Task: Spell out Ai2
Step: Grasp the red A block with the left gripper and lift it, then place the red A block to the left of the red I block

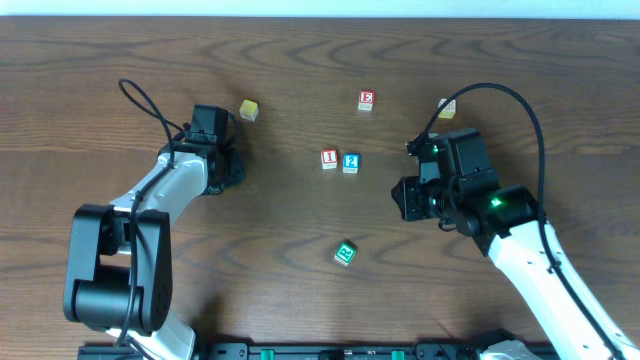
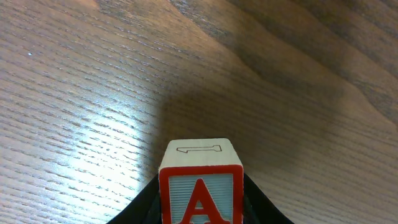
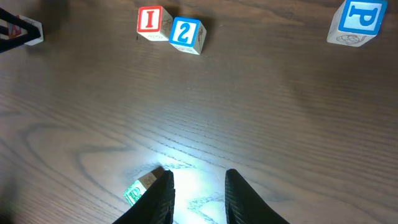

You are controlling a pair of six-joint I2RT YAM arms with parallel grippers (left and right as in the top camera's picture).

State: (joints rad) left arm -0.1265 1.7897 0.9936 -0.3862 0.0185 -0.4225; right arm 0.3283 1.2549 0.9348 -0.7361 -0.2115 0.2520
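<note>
From overhead, six loose blocks lie on the wooden table (image 1: 300, 60). A yellow block (image 1: 248, 110) sits beside the left gripper (image 1: 226, 168). An E block (image 1: 366, 101) lies at top centre, and a pale block (image 1: 447, 107) is partly hidden under the right arm's cable. The I block (image 1: 329, 159) and the 2 block (image 1: 350, 163) lie close together at mid-table, I on the left, their short row running across the table. A green block (image 1: 345, 253) lies tilted nearer the robot. The right gripper (image 1: 408, 198) hangs to the right of the pair, well apart from it.

The left wrist view adds a seventh block that the arm hides from above. This A block (image 2: 201, 193) is clamped between the dark fingers (image 2: 142, 208), its red letter upright toward the camera. I cannot tell whether it rests on the wood.

In the right wrist view both fingers are spread with only bare wood between them, and the green block lies just beside the left one. I and 2 read upright, the 2 turned slightly. A blue P block (image 3: 357, 22) also shows here, a letter the overhead view does not resolve.
</note>
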